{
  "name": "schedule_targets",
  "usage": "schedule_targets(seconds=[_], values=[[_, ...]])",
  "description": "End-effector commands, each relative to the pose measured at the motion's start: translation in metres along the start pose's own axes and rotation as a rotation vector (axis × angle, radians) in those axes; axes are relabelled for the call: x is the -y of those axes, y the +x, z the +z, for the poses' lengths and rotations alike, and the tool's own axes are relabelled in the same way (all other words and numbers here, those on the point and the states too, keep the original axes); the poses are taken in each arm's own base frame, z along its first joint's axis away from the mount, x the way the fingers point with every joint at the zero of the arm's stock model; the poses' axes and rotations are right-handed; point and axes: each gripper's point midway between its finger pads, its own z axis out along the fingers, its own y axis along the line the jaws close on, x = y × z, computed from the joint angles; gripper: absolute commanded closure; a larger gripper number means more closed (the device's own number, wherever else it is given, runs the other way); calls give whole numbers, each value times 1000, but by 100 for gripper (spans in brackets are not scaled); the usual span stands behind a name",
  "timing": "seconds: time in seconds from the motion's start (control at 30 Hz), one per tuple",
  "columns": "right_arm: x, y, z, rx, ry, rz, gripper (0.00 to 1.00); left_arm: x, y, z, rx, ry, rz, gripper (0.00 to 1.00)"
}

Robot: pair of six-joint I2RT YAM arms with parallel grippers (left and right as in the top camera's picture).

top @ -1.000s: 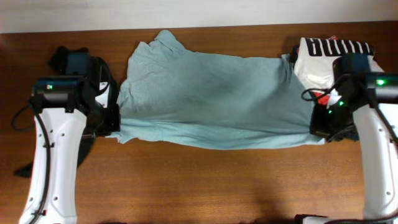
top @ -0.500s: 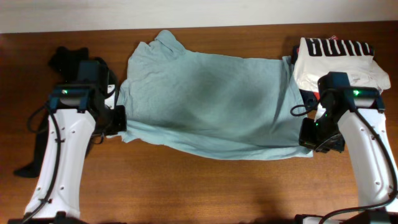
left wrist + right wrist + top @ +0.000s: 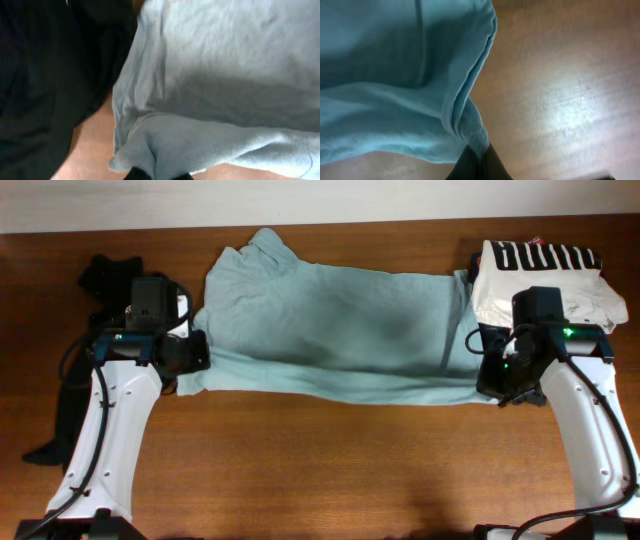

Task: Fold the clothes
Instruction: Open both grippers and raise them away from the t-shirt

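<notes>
Left gripper (image 3: 192, 358) and right gripper (image 3: 493, 376), each clamped on a near corner of the grey-teal shirt (image 3: 340, 320), had carried its front edge farther back; the first fold looked underway.

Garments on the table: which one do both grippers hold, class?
The pale grey-teal shirt, pinched by the left gripper and right gripper; the black top and white lettered shirt lie ungripped aside.

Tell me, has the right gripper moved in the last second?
Yes. The right gripper, shut on the grey-teal shirt, shifted inward against the white lettered shirt.
</notes>
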Motion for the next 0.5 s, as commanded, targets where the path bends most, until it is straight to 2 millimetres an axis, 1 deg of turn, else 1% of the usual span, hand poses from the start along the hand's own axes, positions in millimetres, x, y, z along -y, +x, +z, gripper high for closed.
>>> schedule_targets(seconds=[0.0, 0.27, 0.47], values=[[2, -4, 2, 14, 0, 16, 96, 2, -10, -2, 44, 11, -14, 100], [-4, -25, 15, 55, -11, 10, 96, 5, -26, 10, 89, 17, -16, 100], [-7, -33, 29, 47, -13, 10, 96, 7, -30, 28, 81, 18, -15, 100]])
